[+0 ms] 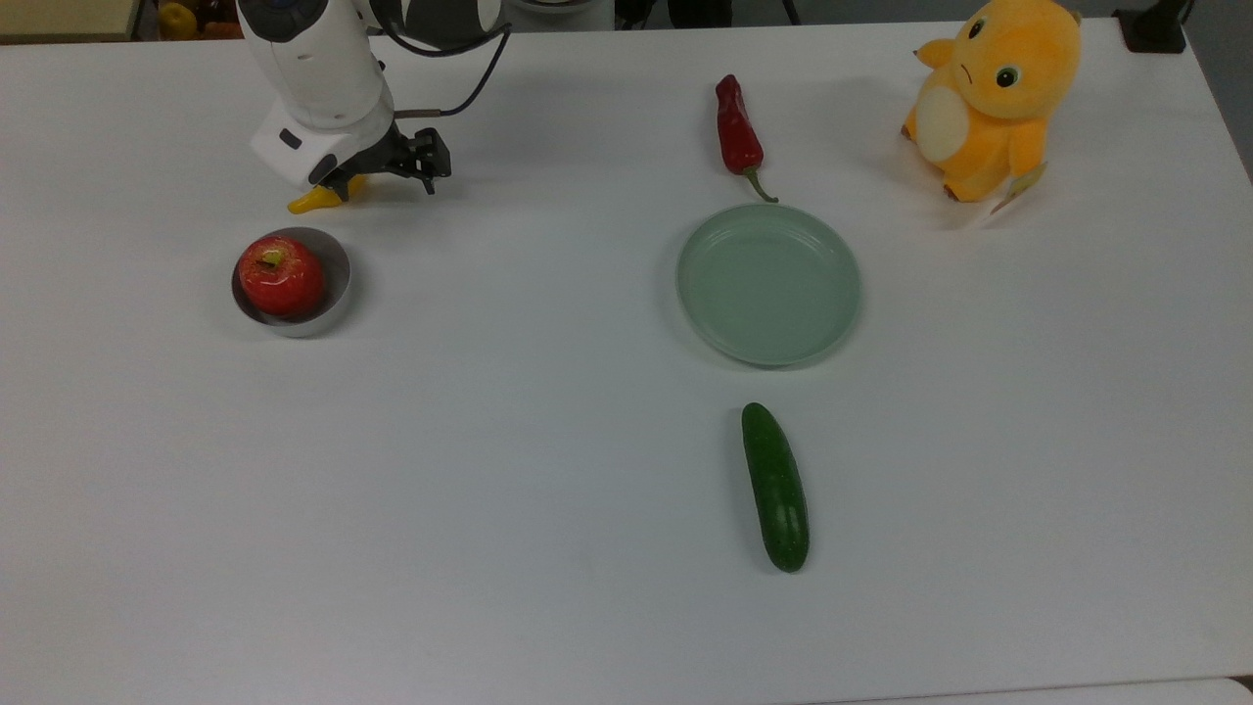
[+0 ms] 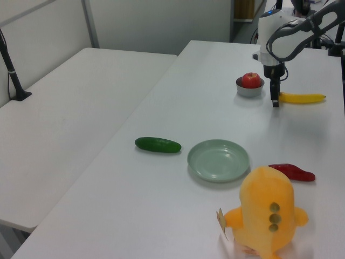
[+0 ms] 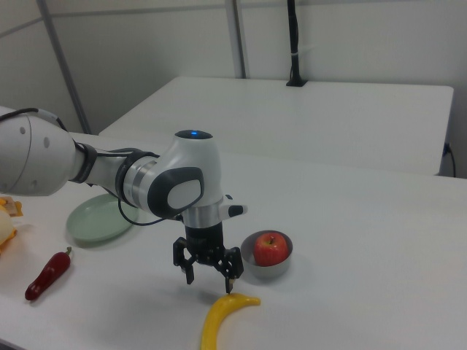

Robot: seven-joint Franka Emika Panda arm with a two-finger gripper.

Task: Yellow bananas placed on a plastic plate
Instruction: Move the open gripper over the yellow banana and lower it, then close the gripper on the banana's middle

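- I see the end effector point(image 3: 210, 278), fingers spread and grasping nothing, low over one end of the yellow banana point(image 3: 221, 318) on the tabletop point(image 1: 509, 470).
- Plastic plate point(image 1: 769, 284) lies well apart, bare.

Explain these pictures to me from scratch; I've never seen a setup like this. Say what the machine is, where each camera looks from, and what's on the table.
The white machine is a robot arm; its black gripper is open, holding nothing, poised over one end of the yellow banana. The top view looks down on the white table; the left view looks along it from one end, the right view across it from the robot's side. Also there: an empty pale green plate, a red apple in a grey bowl, a red chili, a cucumber and an orange plush toy.
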